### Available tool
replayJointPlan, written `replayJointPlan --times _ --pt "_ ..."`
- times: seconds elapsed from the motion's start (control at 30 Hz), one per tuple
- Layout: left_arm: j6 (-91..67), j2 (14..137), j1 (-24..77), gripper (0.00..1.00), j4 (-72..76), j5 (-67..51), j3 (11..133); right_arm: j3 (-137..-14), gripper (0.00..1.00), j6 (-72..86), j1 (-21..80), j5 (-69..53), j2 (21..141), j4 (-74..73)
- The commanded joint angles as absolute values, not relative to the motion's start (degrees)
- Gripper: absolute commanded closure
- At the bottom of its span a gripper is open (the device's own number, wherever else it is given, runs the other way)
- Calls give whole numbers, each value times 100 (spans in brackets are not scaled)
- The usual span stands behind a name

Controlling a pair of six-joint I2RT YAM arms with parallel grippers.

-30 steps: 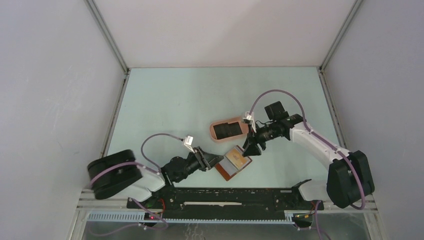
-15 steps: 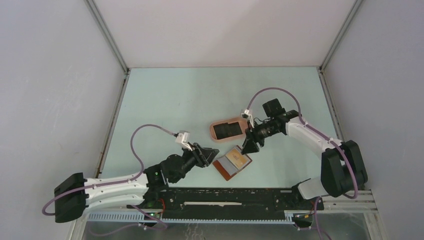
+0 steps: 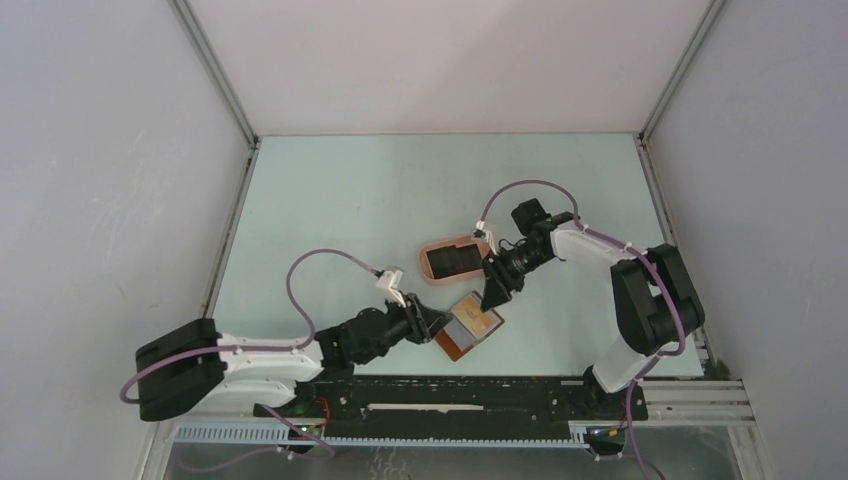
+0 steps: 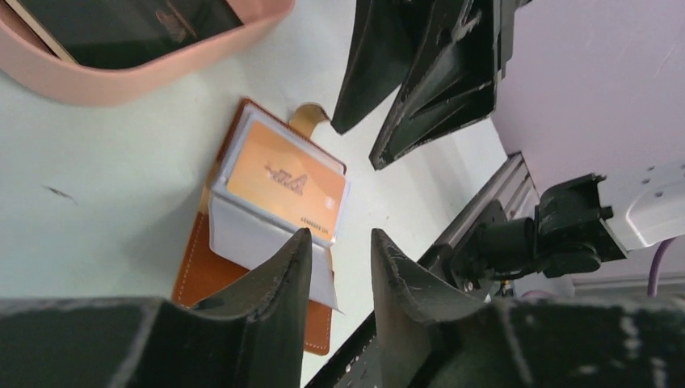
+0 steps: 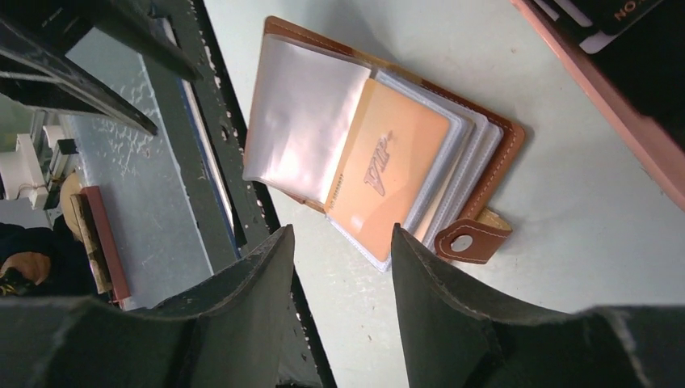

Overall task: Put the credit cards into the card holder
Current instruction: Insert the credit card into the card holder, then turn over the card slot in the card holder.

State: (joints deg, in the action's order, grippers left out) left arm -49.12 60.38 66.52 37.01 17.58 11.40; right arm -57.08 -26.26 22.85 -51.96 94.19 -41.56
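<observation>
- Your card holder (image 3: 465, 327) lay open on the counter (image 3: 350, 200), close to the near edge and the black rail (image 3: 450, 390).
- One tan card (image 5: 392, 174) sat in a clear pocket of it. The card was flat and smooth, with small writing on it.
- The black cards (image 3: 455, 260) lay in the pink tray (image 4: 81, 77), just past the card holder on the far side.
- Your left tool (image 4: 339, 242) was low over the near side of the card holder. Its two fingers were a little way apart and had nothing in them. They did not touch the pockets.
- Your right tool (image 5: 343, 234) hung over the far right side of the card holder, between it and the tray. Its fingers were wider apart and held nothing.
- The two tools faced each other, with only the card holder between them, so there was little room there.
- There was lots of bare counter toward the far wall and to the left. Plain pale walls stood on three sides.
- The card holder was brown leather with pale stitches along its edge. It had a small snap tab (image 5: 468, 234) with a round metal stud.
- Its pockets were thin, shiny plastic, stacked like pages.
- The tray was smooth, with a round, fat rim.
</observation>
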Motion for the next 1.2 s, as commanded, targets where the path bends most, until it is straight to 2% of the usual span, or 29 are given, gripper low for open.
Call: replayJointPlan --times 0.0,0.13,0.43,0.93,1.17 --pt "-5118 6712 6628 65 4334 1212 1613 -5955 44 -2484 2390 -4835 9621 -4298" --pt "-5307 7224 6627 72 4403 1079 1704 -6089 46 -2476 2423 -4676 9909 -4440" --pt "-5458 7946 6618 76 3905 1032 2088 -6215 48 -2452 2575 -4579 10207 -4561" --pt "-5758 8576 6602 76 3744 991 2215 -6349 52 -2391 2584 -4738 10542 -4726" --pt "-5825 8646 6574 76 3828 978 2164 -6453 58 -2433 2568 -4892 10575 -4864"
